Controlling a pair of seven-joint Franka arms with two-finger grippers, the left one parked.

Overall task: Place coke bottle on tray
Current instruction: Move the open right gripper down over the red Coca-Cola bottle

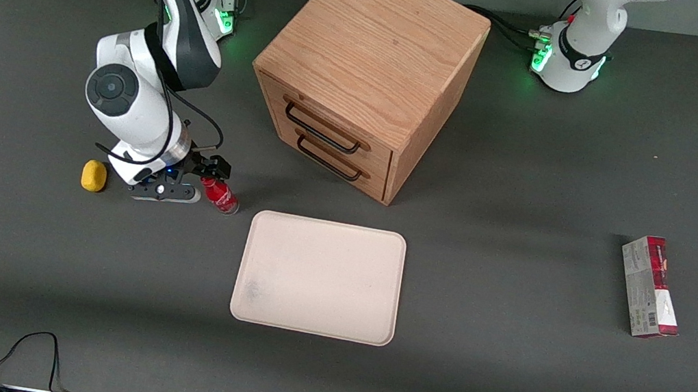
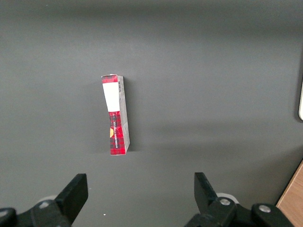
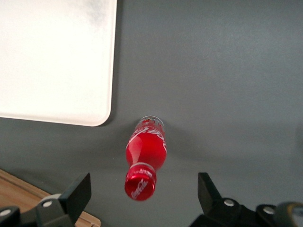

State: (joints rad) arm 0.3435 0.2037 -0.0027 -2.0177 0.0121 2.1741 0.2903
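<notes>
Small red bottle (image 3: 145, 158) with red cap and white script, standing on the grey worktop (image 1: 505, 358) just beside the cream tray (image 1: 319, 278), claw (image 1: 208, 176) spread wide above it, yellow lump (image 1: 93, 176) near, wooden drawer box (image 1: 367, 74) farther from the camera than the tray.

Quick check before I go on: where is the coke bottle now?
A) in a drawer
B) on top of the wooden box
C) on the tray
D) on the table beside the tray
D: the bottle stands on the table off the tray, between the open gripper's fingers.
</notes>
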